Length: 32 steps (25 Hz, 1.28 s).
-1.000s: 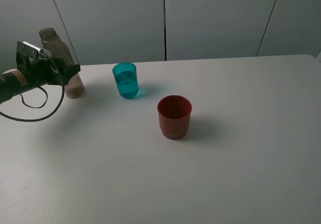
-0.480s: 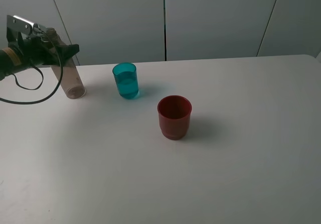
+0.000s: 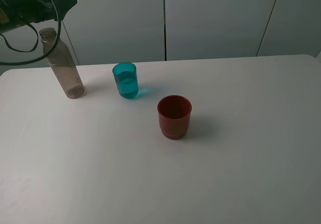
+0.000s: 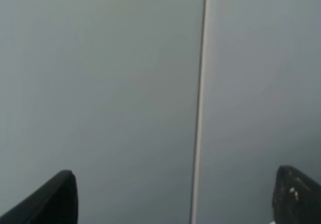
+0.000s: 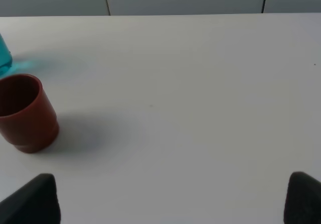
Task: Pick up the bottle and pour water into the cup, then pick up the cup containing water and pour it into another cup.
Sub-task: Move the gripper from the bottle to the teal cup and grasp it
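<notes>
The smoky grey-brown bottle (image 3: 62, 67) stands uncapped on the white table (image 3: 235, 163) at the far left, free of any gripper. The teal cup (image 3: 125, 81) holds water and stands right of the bottle. The dark red cup (image 3: 174, 116) stands in front of it, to the right. My left gripper (image 3: 67, 1) is open and empty, raised above the bottle's neck; its wrist view shows only the wall between its fingertips (image 4: 52, 201). My right gripper (image 5: 173, 201) is open and empty, low over the table, with the red cup (image 5: 25, 113) and a sliver of the teal cup (image 5: 4, 57) off to its side. The right gripper is out of the exterior view.
Grey wall panels (image 3: 210, 18) stand right behind the table's far edge. A black cable (image 3: 30, 45) loops from the left arm near the bottle's neck. Bare table stretches to the right and front of the cups.
My left gripper has let go of the bottle and risen up and away from it. The bottle now stands alone on the table. The cups have not moved.
</notes>
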{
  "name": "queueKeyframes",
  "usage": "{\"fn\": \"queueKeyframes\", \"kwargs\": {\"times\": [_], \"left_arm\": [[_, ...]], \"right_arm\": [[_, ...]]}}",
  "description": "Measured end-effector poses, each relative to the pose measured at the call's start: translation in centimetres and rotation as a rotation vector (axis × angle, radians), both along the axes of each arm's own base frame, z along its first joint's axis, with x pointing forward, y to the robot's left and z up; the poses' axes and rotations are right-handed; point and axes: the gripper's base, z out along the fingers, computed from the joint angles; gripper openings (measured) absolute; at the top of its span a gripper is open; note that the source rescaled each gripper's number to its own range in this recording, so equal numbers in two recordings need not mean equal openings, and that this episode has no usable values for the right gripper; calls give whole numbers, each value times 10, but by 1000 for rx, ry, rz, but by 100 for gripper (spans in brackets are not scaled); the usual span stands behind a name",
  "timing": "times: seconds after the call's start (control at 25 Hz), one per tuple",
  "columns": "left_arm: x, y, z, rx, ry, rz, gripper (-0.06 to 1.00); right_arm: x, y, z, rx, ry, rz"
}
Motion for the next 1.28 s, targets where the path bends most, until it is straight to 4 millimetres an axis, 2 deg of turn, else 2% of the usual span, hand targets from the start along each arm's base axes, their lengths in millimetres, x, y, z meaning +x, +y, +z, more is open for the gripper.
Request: {"fn": "queueKeyframes", "kwargs": {"times": [0.16, 0.44, 0.72, 1.08, 1.28], "left_arm": [[-13, -25, 6, -30, 31, -65, 97], [-41, -59, -32, 69, 147, -180, 97], [-66, -60, -76, 179, 205, -231, 97], [-64, -62, -140, 185, 335, -273, 97], [-59, -60, -164, 174, 319, -230, 97]], "right_arm": [[0, 0, 0, 0, 0, 0], [0, 0, 0, 0, 0, 0], [0, 0, 0, 0, 0, 0], [0, 0, 0, 0, 0, 0], [0, 0, 0, 0, 0, 0]]}}
